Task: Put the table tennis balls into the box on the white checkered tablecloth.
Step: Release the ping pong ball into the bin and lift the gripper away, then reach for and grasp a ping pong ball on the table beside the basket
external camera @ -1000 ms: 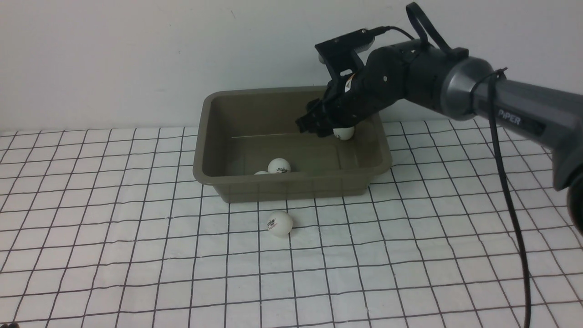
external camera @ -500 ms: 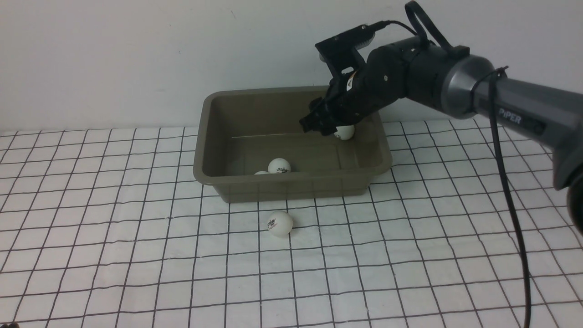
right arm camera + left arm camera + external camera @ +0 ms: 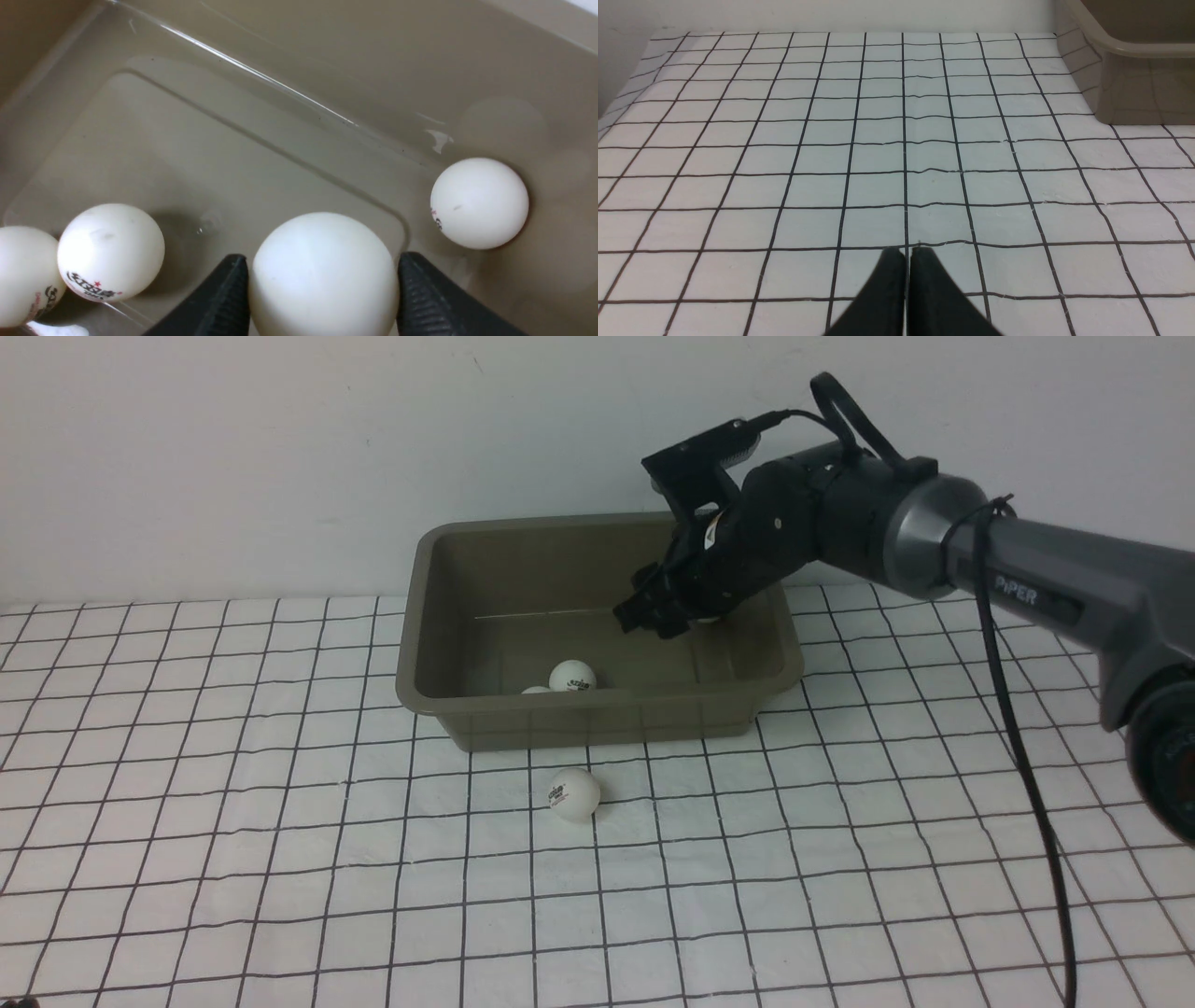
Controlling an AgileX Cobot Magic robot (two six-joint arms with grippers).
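Right gripper (image 3: 653, 616) is sitting slightly lower inside the box (image 3: 597, 707) than half a second ago, and in the front view it is now covering nearly all of the corner ball (image 3: 479, 203) that was showing beside it. Its jaws are clamping the held ball (image 3: 322, 275), one finger pressing each side, above the box floor.

Five table tennis balls are showing in all. Four are within the box: the held ball, the corner ball lying against a rounded corner, and the logo ball (image 3: 110, 252) touching the edge ball (image 3: 23, 275) near the opposite end. The fifth, the loose ball (image 3: 573, 792), is resting on the white checkered tablecloth (image 3: 280, 859) just in front of the box's near wall.

In the front view the held ball is hiding behind the gripper, and the near wall is covering most of the edge ball. The right wrist picture is cutting off the edge ball.

Left gripper (image 3: 907, 261) is hovering over bare cloth with its jaws pressed together and gripping nothing. Only its fingertips are showing.
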